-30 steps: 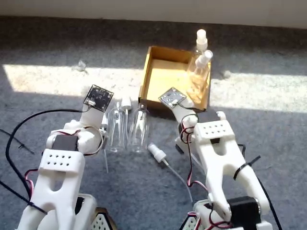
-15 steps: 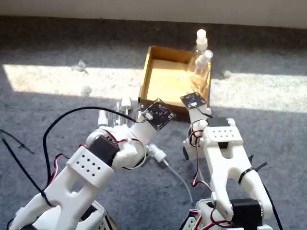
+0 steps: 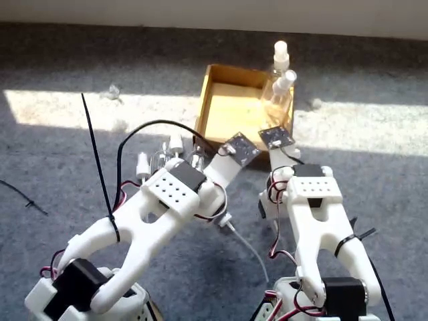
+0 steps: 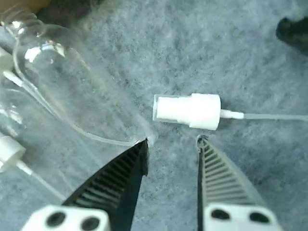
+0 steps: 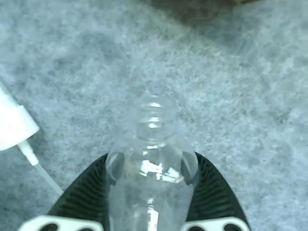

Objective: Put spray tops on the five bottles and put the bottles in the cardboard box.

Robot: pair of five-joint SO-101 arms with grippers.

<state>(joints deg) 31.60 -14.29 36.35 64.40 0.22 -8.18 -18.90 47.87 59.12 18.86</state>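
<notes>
Left gripper (image 4: 172, 142) open, tips just short of loose top (image 4: 188, 110) on carpet. Right gripper (image 5: 151, 166) clamps uncapped bottle (image 5: 153, 115) near box (image 3: 204, 107); lifted or resting, unclear. Advance, straddle cap body, not tube; keep off spare bottle (image 4: 67, 86).

5 bottles (image 3: 277, 100); 1 cardboard box (image 3: 231, 110)

A spray top (image 4: 187, 110) lies just ahead of the gap between my left pincer's (image 4: 172, 141) spread tips, with an uncapped bottle (image 4: 67, 86) just beside one tip. My right pincer (image 5: 151, 162) clasps a second bottle (image 5: 153, 120), and the cardboard box (image 3: 207, 100) sits beyond both pincers.
</notes>
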